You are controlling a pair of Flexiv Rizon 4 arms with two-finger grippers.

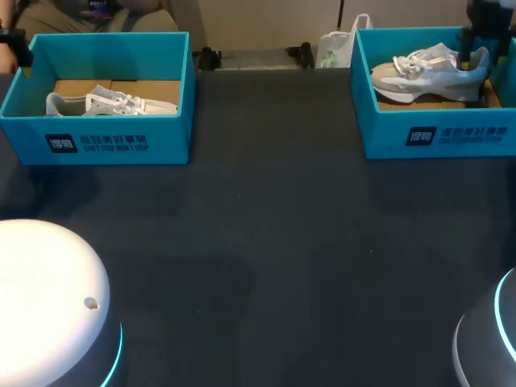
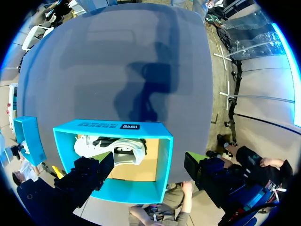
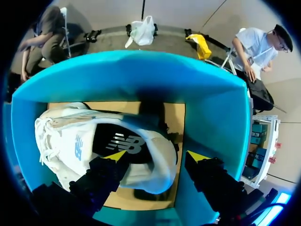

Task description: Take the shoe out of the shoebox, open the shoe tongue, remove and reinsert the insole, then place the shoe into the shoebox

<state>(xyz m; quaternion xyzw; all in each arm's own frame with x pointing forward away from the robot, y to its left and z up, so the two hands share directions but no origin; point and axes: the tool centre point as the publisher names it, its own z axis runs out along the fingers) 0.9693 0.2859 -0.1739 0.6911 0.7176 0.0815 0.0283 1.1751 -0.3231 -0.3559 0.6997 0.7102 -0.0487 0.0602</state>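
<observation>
Our right gripper sits at the heel of the shoe, jaws apart astride it, toe pointing toward the table's middle.

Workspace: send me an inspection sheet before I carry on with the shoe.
Surface: dark table, one box at each far corner.
Job's things: left box holds the left shoe, white, laces showing; right box holds the right shoe, sole down.
Clutter: nothing seen.
Grippers: left gripper open, above the left box; right gripper open, astride the right shoe's heel, one finger inside the collar, one outside.
Cables: nothing seen.
Surroundings: nothing seen reaching over the table.
</observation>
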